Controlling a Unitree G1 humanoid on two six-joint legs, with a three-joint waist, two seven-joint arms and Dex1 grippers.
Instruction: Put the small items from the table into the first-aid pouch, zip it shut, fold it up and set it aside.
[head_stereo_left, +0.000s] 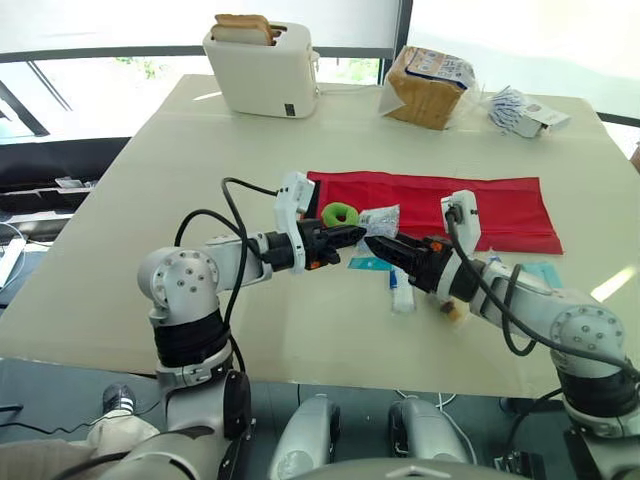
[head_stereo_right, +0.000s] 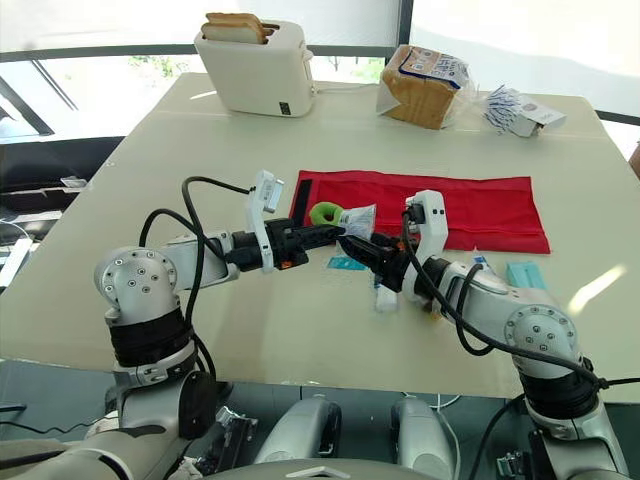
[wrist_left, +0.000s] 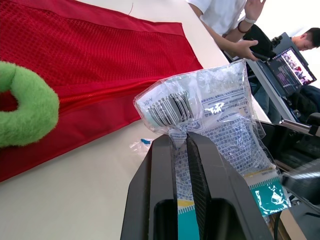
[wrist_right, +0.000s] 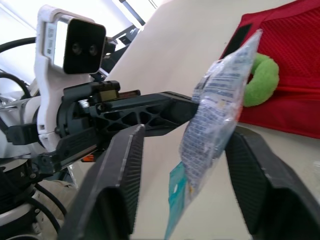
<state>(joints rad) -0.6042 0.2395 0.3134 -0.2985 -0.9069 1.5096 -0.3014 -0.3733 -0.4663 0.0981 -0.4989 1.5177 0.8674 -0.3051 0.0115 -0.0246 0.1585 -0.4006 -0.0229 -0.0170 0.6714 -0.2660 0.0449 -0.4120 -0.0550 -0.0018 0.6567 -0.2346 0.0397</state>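
I counted one red first-aid pouch (head_stereo_left: 480, 205), one green plush ring (head_stereo_left: 341, 213), one clear printed packet (wrist_left: 200, 105) and one teal sachet (head_stereo_left: 370, 264), the sachet lying on the table (head_stereo_left: 150, 230). The pouch lay flat and unfolded near the table's centre, mesh face up, with the ring on its left end. My left gripper (wrist_left: 179, 137) was clamped on the packet's edge just in front of the pouch, while my right gripper (wrist_right: 185, 131) was closing, one finger on either side of that packet.
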